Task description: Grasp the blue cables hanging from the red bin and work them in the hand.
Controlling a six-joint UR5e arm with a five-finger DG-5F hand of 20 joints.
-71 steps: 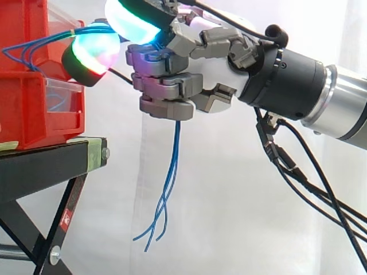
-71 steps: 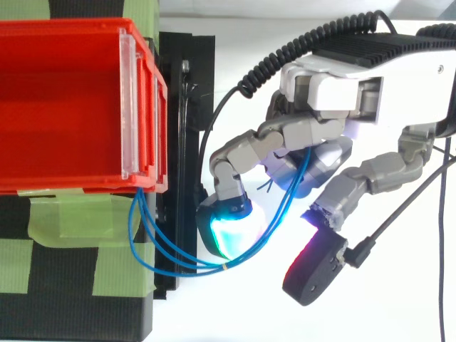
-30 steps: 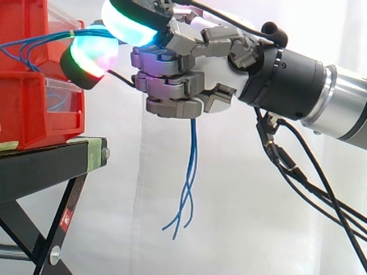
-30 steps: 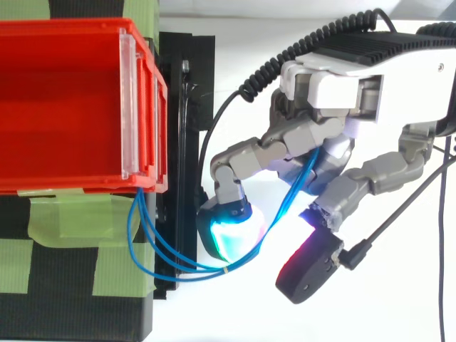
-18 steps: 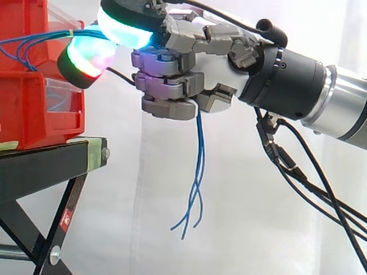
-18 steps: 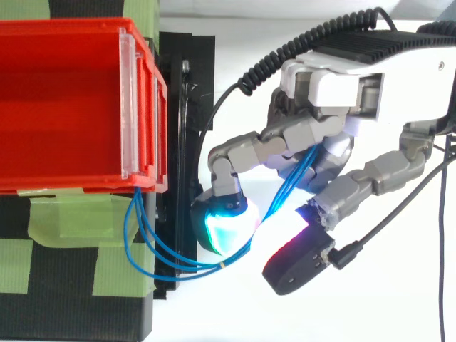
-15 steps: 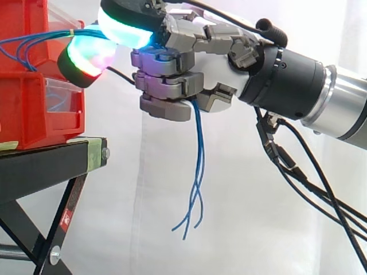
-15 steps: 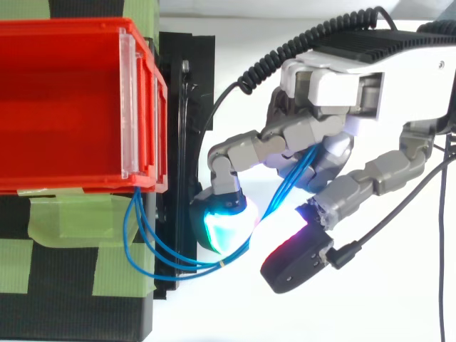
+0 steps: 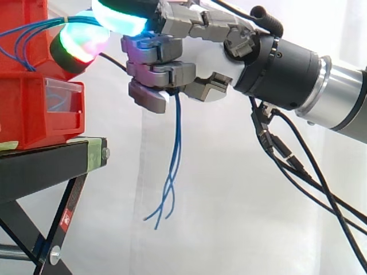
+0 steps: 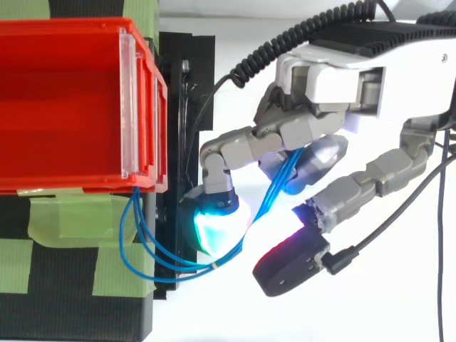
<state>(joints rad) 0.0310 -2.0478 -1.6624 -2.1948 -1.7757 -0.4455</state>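
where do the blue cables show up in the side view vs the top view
Side view: the blue cables run from the upper left edge into the curled hand and hang below it.
Top view: they loop out by the red bin at its lower corner, left of centre, then run up-right into the hand.
Shared landmark: the red bin, at the left in both.

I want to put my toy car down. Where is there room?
The floor of the red bin is bare, between its red walls and clear front plate. It is crowded in front of the bin: the blue cables loop there, and the hand is curled round them.
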